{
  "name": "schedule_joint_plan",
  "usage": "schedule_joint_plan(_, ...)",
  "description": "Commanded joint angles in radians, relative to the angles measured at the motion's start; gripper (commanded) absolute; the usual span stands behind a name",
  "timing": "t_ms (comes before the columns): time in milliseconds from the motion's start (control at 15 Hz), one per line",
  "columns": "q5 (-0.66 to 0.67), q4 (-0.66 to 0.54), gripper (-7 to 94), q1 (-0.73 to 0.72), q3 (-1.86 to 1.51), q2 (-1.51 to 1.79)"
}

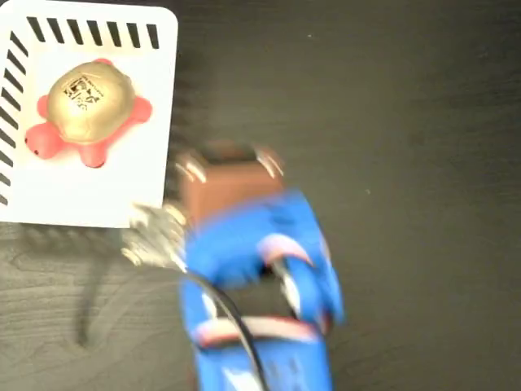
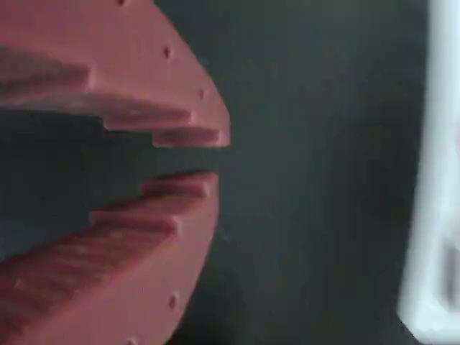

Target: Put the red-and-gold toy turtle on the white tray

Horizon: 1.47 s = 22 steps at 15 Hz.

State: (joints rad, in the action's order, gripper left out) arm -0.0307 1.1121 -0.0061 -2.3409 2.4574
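The red-and-gold toy turtle [image 1: 88, 106] rests upright on the white tray [image 1: 122, 191] at the top left of the fixed view, its gold shell with the black mark facing up. My gripper [image 1: 229, 163], on the blurred blue arm, hovers over the dark table to the right of the tray and clear of the turtle. In the wrist view the red fingers [image 2: 180, 122] stand a narrow gap apart, so the gripper [image 2: 215, 158] is open with only dark table showing between them. The tray's white edge [image 2: 438, 180] shows blurred at the right.
A black cable [image 1: 236, 326] runs along the blue arm [image 1: 260, 269]. Dark wood-grain table [image 1: 407, 163] stretches to the right and below the tray.
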Motion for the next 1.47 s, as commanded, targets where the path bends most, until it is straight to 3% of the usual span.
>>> schedule_joint_plan(0, -0.017, -0.051, 0, -0.003, -0.212, 0.209)
schedule_joint_plan(267, -0.031, -0.037, 0, -0.012, -0.463, 0.499)
schedule_joint_plan(600, -0.003, 0.156, 0, -0.02, -0.575, 0.788)
schedule_joint_plan(1400, 0.0, 0.158, 0, -0.002, -0.578, 0.795)
